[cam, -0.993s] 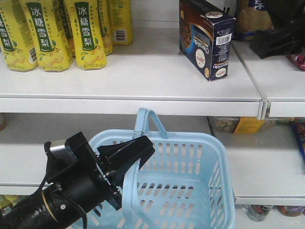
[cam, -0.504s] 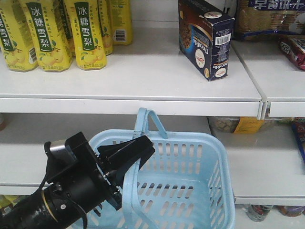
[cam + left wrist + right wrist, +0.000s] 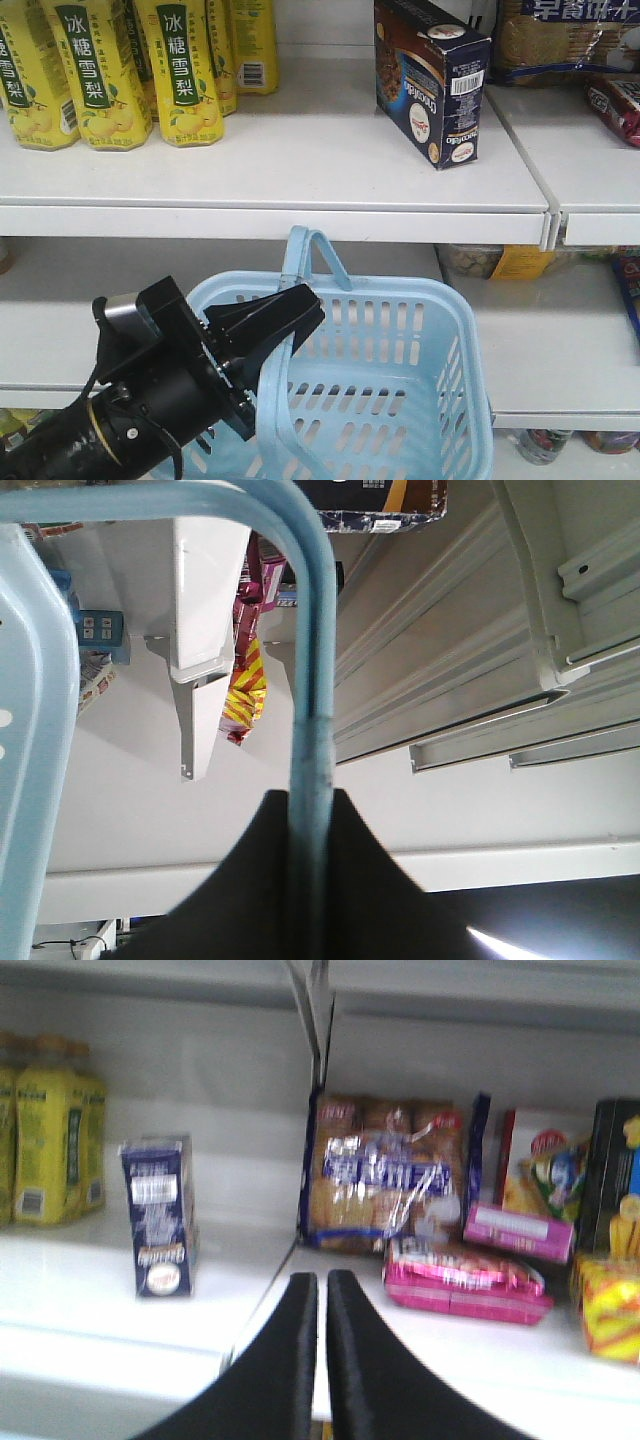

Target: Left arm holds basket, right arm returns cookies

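Left hand [image 3: 290, 310]: clamped on one hoop handle [image 3: 312, 680] of the basket [image 3: 400, 400]; in the left wrist view the blue handle bar is seen pinched between the two black fingers.

Basket: held up in front of the lower shelf [image 3: 560, 350], its mouth open and nothing visible inside it.

Right hand [image 3: 320, 1290]: fingers drawn nearly together with only a thin slit between them, nothing held; it is seen only in its own wrist view, facing the upper shelf [image 3: 300, 160] from some way back.

Cookies [image 3: 430, 80]: stood upright on the upper shelf near its right end, apart from the right hand; the barcoded end is turned toward the cameras.

Change: a second ago the black right arm was seen at the top right of the front view, close beside the box; half a second ago it was gone from that view, and it is absent now. The box is standing free where it was.

Meaning: the return of the cookies is judged done, with only the retreat of the right arm in hand.

Neighbours: yellow drink bottles [image 3: 180, 70] are stood at the shelf's left; pink snack packs [image 3: 465, 1275] lie on the adjoining shelf to the right.
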Motion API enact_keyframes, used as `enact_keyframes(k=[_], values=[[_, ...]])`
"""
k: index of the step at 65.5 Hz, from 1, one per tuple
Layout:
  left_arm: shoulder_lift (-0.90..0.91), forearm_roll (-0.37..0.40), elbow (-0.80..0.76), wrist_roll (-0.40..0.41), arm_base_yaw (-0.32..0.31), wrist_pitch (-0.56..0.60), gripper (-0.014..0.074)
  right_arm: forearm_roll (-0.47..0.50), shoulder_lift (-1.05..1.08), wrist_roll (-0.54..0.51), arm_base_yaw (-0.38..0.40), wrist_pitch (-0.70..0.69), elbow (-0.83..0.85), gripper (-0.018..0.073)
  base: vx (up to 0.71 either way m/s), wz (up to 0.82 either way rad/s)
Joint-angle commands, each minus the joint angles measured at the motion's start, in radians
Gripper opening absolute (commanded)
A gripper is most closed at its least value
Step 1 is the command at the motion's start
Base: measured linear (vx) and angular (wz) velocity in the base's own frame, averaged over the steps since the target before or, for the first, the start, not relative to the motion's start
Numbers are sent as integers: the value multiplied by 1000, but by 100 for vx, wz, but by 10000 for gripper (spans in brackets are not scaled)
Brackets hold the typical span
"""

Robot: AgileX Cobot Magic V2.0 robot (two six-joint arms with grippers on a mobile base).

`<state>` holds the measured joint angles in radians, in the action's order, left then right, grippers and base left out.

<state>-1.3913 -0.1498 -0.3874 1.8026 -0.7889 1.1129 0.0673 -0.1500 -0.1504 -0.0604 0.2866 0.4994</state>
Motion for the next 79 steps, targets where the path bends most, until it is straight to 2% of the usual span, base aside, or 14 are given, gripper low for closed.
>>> enact_keyframes(k=[1,16,79], values=[[31,36,-34,-4,3,259,-3,-9,44,1,6,8,-11,-11,0,0],[31,36,-34,-4,3,259,-3,-10,135,3,6,56,-73,-11,0,0],[31,36,-34,-4,3,259,-3,-10,135,2,6,63,-73,-11,0,0]])
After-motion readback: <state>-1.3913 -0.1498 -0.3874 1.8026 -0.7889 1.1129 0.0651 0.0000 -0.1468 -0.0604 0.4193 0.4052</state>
